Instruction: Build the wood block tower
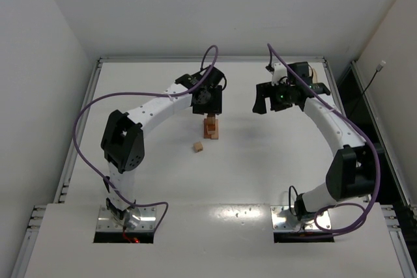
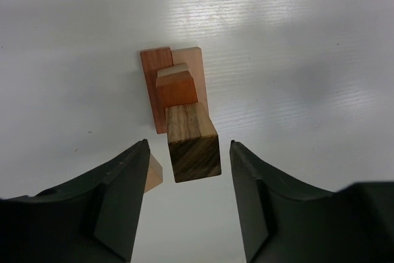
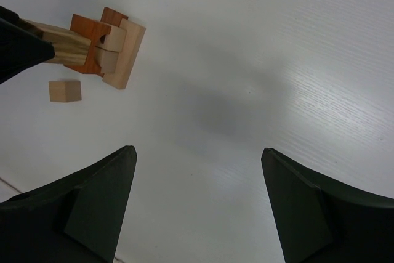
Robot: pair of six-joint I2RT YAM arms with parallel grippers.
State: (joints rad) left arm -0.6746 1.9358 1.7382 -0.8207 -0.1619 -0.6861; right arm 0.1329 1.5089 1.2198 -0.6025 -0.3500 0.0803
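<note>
The wood block tower (image 1: 210,128) stands mid-table: a reddish bar (image 2: 154,84) and a tan bar (image 2: 196,66) at the base, an orange cube (image 2: 176,89) above, and a dark striped block (image 2: 192,143) on top. My left gripper (image 2: 189,147) hovers right over the tower, open, with its fingers on either side of the striped block and a gap on each side. A loose tan cube (image 1: 198,147) lies on the table beside the tower, partly behind my left finger (image 2: 123,195). My right gripper (image 3: 197,152) is open and empty, off to the tower's right (image 3: 101,47).
The white table (image 1: 260,167) has raised rails at its back and side edges. The loose cube also shows in the right wrist view (image 3: 64,90). Purple cables loop off both arms.
</note>
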